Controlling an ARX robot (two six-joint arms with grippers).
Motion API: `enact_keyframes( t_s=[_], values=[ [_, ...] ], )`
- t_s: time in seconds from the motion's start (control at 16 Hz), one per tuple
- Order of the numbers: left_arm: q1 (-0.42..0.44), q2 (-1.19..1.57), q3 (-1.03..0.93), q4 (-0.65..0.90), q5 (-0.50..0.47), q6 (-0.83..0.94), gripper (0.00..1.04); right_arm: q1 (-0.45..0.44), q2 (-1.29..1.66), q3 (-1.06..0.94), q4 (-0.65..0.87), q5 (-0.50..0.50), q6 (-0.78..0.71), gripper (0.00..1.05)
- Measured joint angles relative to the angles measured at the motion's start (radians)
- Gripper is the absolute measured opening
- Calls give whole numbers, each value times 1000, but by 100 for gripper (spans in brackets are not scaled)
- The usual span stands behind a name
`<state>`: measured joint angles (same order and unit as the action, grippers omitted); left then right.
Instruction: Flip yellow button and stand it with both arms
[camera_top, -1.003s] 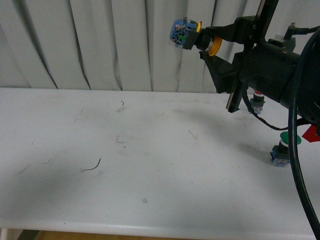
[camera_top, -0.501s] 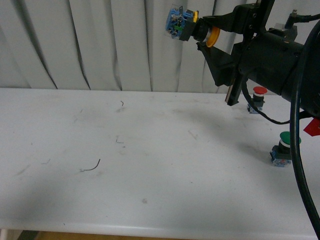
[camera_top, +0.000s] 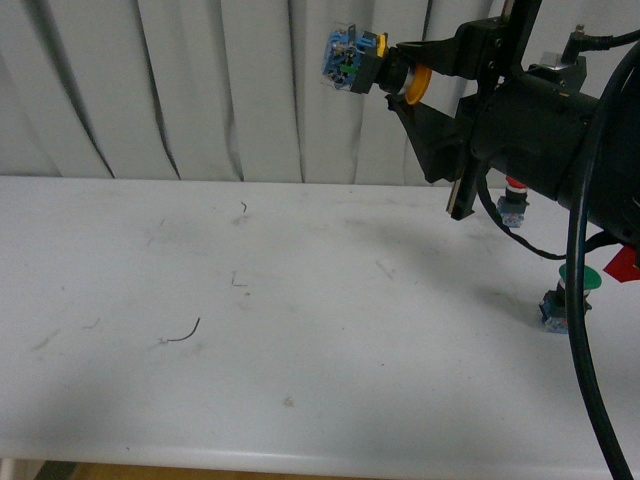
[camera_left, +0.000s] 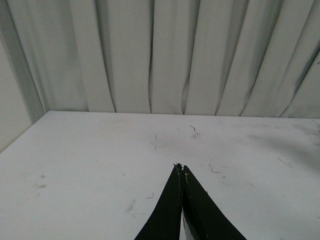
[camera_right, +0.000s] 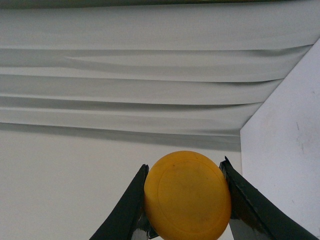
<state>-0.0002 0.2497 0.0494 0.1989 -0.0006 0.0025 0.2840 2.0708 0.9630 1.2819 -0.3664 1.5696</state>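
Yellow button (camera_top: 372, 60) gripped by right gripper (camera_top: 408, 78), high above the table (camera_top: 200, 290).
Left gripper (camera_left: 181, 171) high over the table, tips pressed together, empty. On the table's right side: green-capped button (camera_top: 578, 277), then red-capped button (camera_top: 513, 200) farther back. Beyond, above the table's far edge, yellow button sideways, cap between the fingers.

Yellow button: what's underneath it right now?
Only air, then the white table with faint scuffs; the right gripper holds the yellow button high by its cap. In the right wrist view the cap covers whatever lies past it.
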Motion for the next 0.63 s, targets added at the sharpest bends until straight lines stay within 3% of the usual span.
enact_keyframes(
  t_s=[0.31, 0.44, 0.63],
  values=[
    [0, -72, -40, -23, 0, 0, 2, 10, 0, -3, 1, 0, -10, 37],
    [0, -176, -40, -180, 3, 0, 2, 10, 0, -6, 0, 0, -11, 37],
    [0, -241, -38, -201, 0, 0, 2, 3, 0, -11, 1, 0, -11, 37]
  ],
)
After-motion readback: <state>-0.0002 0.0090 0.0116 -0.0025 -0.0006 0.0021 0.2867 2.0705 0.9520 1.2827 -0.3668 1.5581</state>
